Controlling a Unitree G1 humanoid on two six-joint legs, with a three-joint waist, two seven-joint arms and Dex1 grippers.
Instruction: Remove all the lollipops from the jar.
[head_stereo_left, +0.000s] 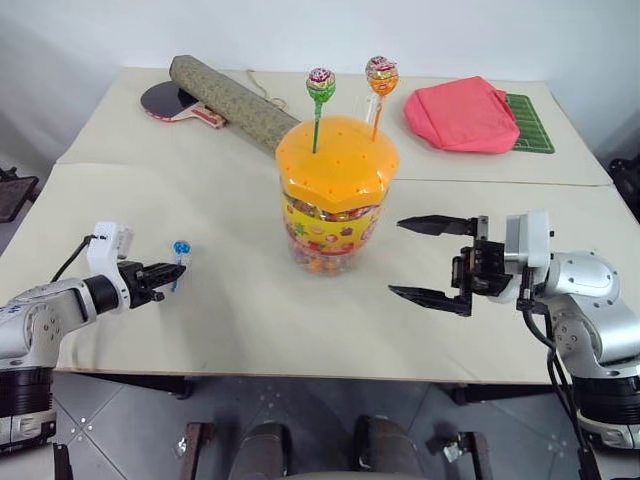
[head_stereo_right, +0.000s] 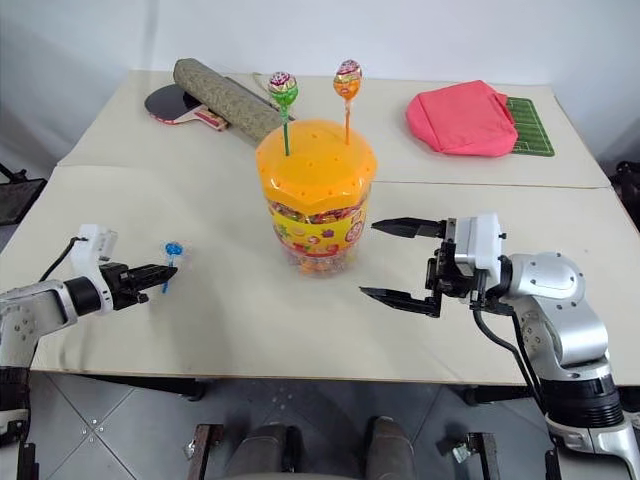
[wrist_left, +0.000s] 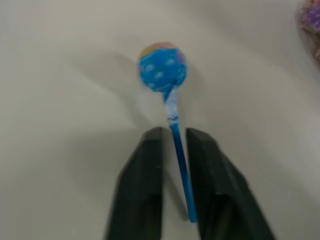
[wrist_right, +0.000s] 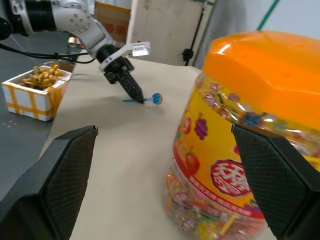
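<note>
The jar (head_stereo_left: 335, 195) stands upright near the middle of the bench (head_stereo_left: 230, 300), with its orange lid on. Two lollipops stand in holes of the lid: a green one (head_stereo_left: 320, 85) and an orange one (head_stereo_left: 381, 76), their sticks pointing up. Through the clear wall many small wrapped candies can be seen at the bottom. A blue lollipop (wrist_left: 162, 67) is near the left edge of the bench; its stick is between the fingers of the left end effector (wrist_left: 174, 150), which are slightly apart, so I cannot tell if they grip it. The right end effector (head_stereo_left: 432, 260) is wide open, empty, just beside the jar on its right.
</note>
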